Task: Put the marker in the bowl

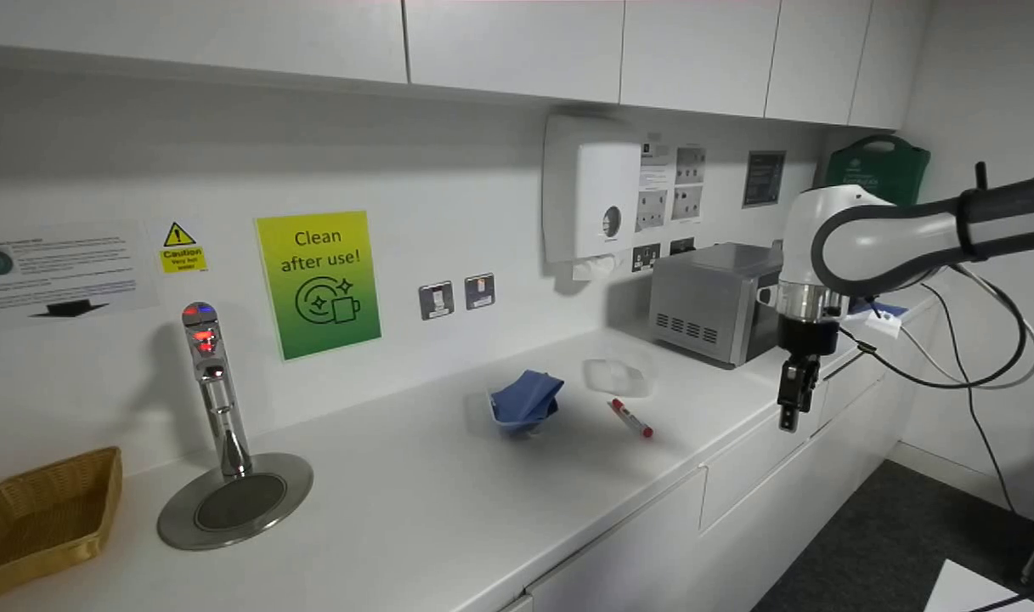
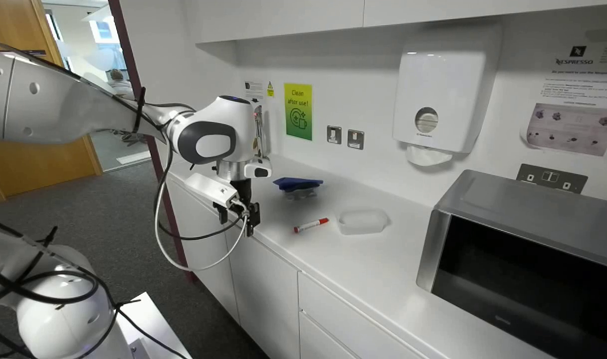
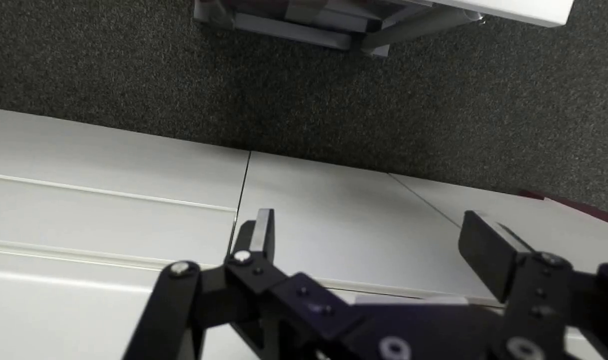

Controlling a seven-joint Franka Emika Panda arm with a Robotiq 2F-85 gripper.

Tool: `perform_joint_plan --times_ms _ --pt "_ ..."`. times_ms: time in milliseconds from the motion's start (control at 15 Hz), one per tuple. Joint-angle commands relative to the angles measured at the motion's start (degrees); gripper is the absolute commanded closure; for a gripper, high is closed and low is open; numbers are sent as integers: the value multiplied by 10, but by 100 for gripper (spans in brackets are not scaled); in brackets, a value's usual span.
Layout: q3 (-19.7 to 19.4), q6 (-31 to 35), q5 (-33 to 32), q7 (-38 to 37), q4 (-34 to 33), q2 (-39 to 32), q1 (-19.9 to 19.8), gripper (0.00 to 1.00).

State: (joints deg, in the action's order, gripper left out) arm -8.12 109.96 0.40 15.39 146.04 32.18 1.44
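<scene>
Along a white wall (image 1: 466,183), a long white tabletop (image 1: 381,518); below, grey carpet (image 3: 304,110). First, the gripper (image 3: 371,237), with jaws spread well apart in the wrist view and a glimpse of cabinet fronts (image 3: 348,215) through the gap. Pointing down from the arm (image 1: 886,242) in both exterior views, out in front of the tabletop's edge, well apart from everything on top.

Across that edge, lying on the bare tabletop, a white marker (image 1: 630,417) with red ends. Just beside one of those ends, though apart, a clear shallow tub (image 1: 616,377). Near the marker too, likewise apart, a clear bowl (image 2: 301,193) with a folded blue cloth (image 1: 528,397), partly in it and jutting over the rim. Hidden under the cloth, most of the bowl's inside.

Farther along the tabletop, a grey microwave (image 2: 522,269). Up on the wall, a white dispenser (image 1: 597,191) with paper poking out underneath, metal switches (image 1: 436,301), and a yellow-green sign (image 1: 319,293) with the words "Clean after use!" Near the sign, an upright tap (image 1: 222,408), lit red, on a round steel disc (image 1: 283,476); past that, a wicker basket (image 1: 62,554). Overhead, white cupboards (image 1: 517,47). Behind the arm in an exterior view, a green case (image 1: 882,166). Farthest off in an exterior view, a wooden door (image 2: 46,174).
</scene>
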Motion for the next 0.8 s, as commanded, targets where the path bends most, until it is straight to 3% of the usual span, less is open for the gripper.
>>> perform_joint_plan --times_ms 0,400,733 --pt "13 46 30 -52 -6 -9 -11 0" --pt "48 171 67 -192 -47 -77 -16 0" --pt "62 179 51 -241 -107 -146 -24 0"
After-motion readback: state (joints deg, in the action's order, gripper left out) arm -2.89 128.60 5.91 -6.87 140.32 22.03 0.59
